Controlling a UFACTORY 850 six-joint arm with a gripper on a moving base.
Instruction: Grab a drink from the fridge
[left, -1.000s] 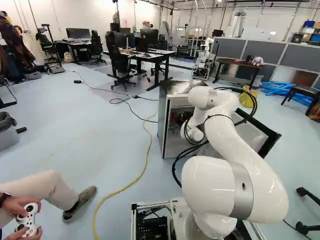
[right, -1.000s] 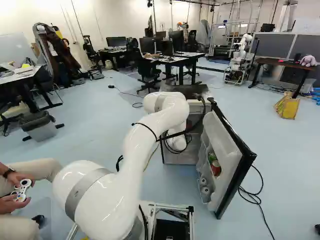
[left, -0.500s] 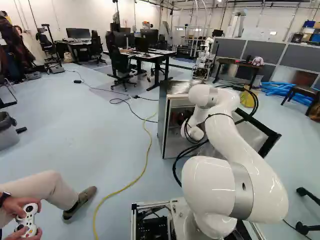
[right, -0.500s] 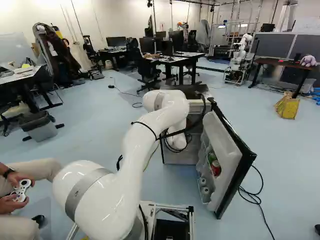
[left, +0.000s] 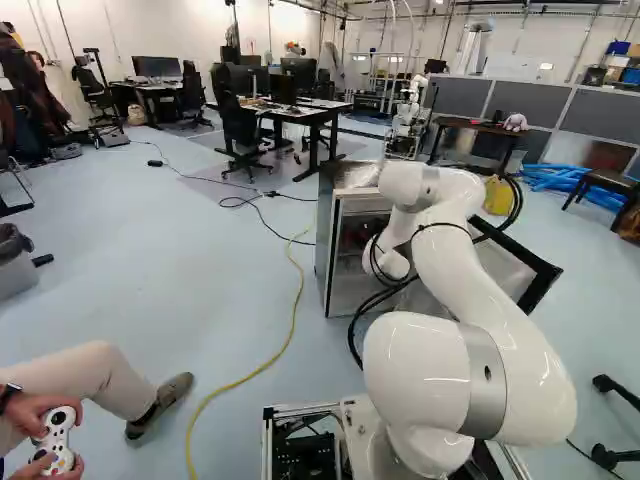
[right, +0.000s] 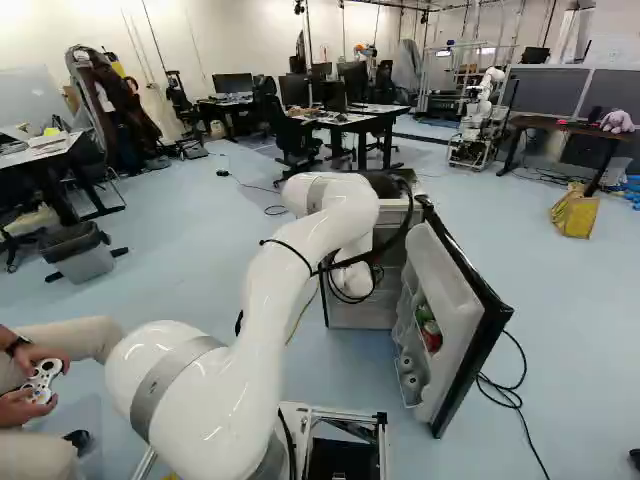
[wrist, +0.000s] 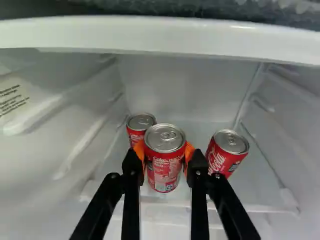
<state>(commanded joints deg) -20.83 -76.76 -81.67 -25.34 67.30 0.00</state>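
Finding, wrist view: a rear can stands just behind the held one, partly hidden by it. The gripper is clamped on the red can, an orange pad against each flank; this is the drink required, upright, inside the fridge. A third can stands just beyond the opposite finger. Whether the held can is clear of the shelf cannot be determined.

Recommendation: maintain grip pressure firm enough to prevent slipping, not so hard as to dent the wall. Raise slightly, only enough to free the base, keeping below the white ledge. Withdraw straight and slowly, without swinging; the fingers are judged liable to knock either neighbour.

Arm, left base view: the wrist section reaches into the fridge, near the centre. Right of it, the elbow is bent high, and the arm slopes back to the large shoulder joint, lower centre. Right base view: the open door occupies the right of centre; the loose cables merit clearance from it on retreat
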